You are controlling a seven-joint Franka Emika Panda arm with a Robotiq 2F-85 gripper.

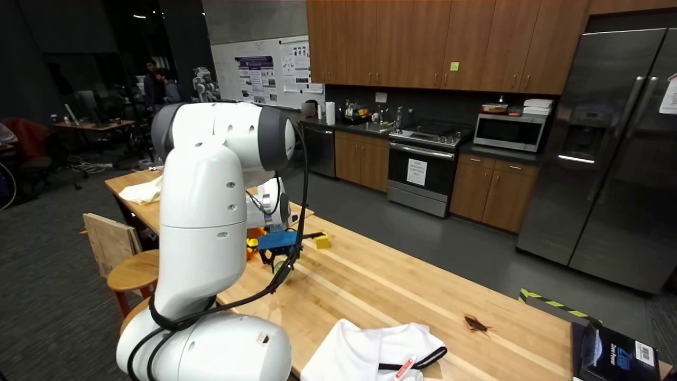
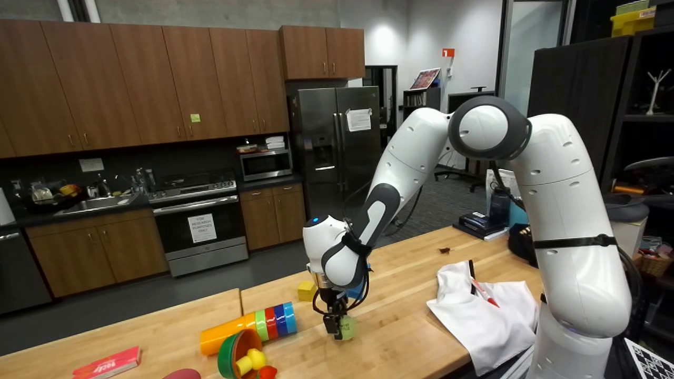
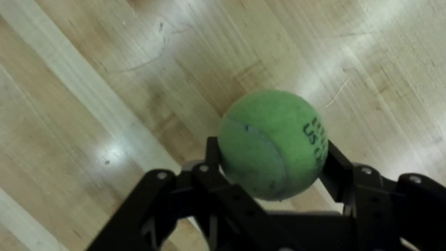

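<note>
Green tennis ball (image 3: 273,136) | hand (image 3: 273,158) gripping it from both sides | wooden table (image 3: 87,87) beneath | yellow block (image 2: 306,290) nearby

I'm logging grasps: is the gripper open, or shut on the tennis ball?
The gripper is shut on the tennis ball: in the wrist view, its black fingers meet the ball on opposite sides.

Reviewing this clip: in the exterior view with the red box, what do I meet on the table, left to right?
Red box → maroon object → stacked cups → yellow cube → tennis ball → white cloth.
</note>
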